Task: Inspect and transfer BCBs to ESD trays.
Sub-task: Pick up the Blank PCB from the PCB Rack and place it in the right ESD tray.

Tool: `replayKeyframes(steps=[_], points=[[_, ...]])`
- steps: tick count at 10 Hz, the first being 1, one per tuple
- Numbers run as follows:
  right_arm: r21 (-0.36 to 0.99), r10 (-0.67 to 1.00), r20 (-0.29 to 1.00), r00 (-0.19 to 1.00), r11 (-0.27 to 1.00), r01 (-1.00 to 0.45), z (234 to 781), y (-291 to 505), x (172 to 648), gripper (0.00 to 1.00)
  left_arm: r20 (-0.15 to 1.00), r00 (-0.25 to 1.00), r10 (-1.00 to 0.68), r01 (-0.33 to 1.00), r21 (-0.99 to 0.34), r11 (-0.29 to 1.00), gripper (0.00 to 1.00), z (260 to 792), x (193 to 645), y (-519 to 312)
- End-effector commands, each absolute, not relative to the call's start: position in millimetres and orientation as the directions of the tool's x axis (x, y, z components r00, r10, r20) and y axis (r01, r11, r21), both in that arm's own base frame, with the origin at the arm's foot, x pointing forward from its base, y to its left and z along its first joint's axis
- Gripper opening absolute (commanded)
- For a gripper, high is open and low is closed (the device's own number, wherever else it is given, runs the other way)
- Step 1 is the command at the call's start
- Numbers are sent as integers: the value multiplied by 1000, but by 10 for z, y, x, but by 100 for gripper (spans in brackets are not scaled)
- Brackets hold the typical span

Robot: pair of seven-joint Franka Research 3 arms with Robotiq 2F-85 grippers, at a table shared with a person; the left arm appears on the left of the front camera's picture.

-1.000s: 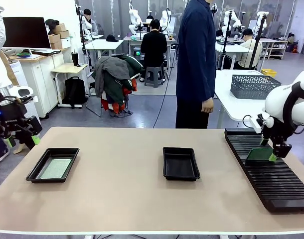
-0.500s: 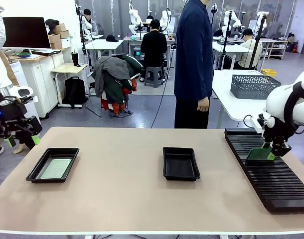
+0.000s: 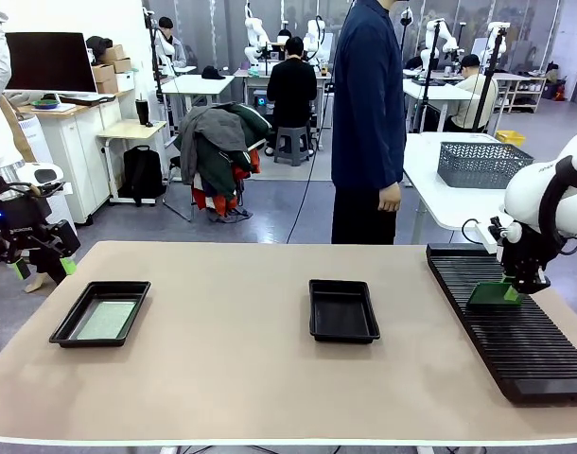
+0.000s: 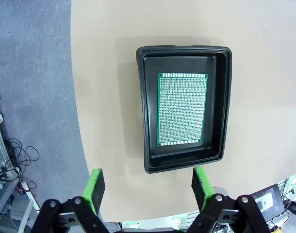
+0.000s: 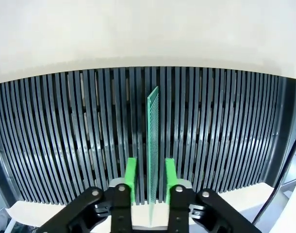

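Right arm: glossy white rounded shells with black bands at the joints, and a thin black cable looped beside the wrist. Left gripper and right gripper: matte black linkage fingers with round silver pivot screws, each finger tipped with a flat bright green pad. Person: dark navy long-sleeved jacket reaching below the hip, over dark trousers.

Middle of frame: bare tabletop between left tray and centre tray, wide open.
Right edge: slotted rack, one board upright in it, bars low passes.
Upper centre: person at far edge.
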State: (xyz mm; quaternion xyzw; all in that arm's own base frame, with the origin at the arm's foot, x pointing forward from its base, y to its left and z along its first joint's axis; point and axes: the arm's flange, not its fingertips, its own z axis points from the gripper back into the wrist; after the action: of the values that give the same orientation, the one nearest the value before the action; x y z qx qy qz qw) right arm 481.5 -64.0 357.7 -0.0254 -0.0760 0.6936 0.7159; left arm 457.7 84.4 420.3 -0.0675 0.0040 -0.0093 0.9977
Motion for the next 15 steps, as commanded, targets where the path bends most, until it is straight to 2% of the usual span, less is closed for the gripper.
replayKeyframes(steps=[1,4,5,13,15], points=[[-131,998,58,34,41,-991,3587,-639,4773,22,-3,1000,-18,17,-132,991,95,4190,4581,845],[-127,998,51,37,43,-991,3582,-643,4783,3,-3,1000,-18,17,-132,991,95,4190,4581,845],[-126,998,54,37,44,-991,3586,-639,4789,0,-3,1000,-18,17,-132,991,95,4190,4581,845],[-142,997,71,25,35,-989,3596,-641,4826,2,-3,1000,-18,17,-132,991,95,4190,4581,845],[-159,999,48,12,19,-987,4022,-611,4694,2,-3,1000,-18,17,-132,991,95,4190,4581,845]])
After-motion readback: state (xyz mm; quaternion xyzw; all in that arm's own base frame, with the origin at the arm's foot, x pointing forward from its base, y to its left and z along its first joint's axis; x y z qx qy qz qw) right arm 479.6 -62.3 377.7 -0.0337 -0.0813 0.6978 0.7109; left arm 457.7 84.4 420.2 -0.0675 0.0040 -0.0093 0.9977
